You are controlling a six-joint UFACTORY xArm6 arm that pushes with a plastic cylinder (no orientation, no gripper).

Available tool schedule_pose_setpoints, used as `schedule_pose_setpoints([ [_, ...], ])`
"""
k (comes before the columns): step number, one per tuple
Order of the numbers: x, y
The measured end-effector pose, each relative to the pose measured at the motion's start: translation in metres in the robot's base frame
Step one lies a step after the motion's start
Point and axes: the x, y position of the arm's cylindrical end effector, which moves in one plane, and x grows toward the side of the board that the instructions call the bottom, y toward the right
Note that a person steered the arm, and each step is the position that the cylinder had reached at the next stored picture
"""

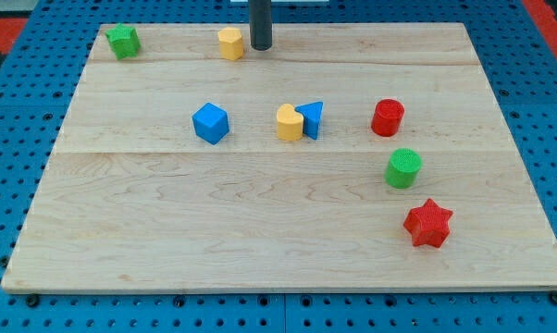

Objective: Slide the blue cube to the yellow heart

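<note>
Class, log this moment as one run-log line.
my tip: top, right of yellow block | blue cube: left of yellow heart, apart | push: not begun

Bright, even overhead light washes the pale wooden board [278, 231], leaving no hard glare on its grain. Shadows are short and soft, hugging the base of each block, as under the red star [428, 223] and the blue cube [210, 123]. Colours read saturated and clean. Focus holds sharp across the board; the dark rod [261, 23] at the view's top looks slightly softer. Board edges run straight, with little visible distortion.
</note>
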Motion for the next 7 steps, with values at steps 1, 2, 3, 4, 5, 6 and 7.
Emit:
schedule_pose_setpoints([
  [1, 0.0, -0.014],
  [2, 0.0, -0.033],
  [3, 0.001, -0.02],
  [4, 0.047, -0.007],
  [5, 0.088, -0.098],
  [6, 0.149, -0.128],
  [7, 0.172, -0.084],
])
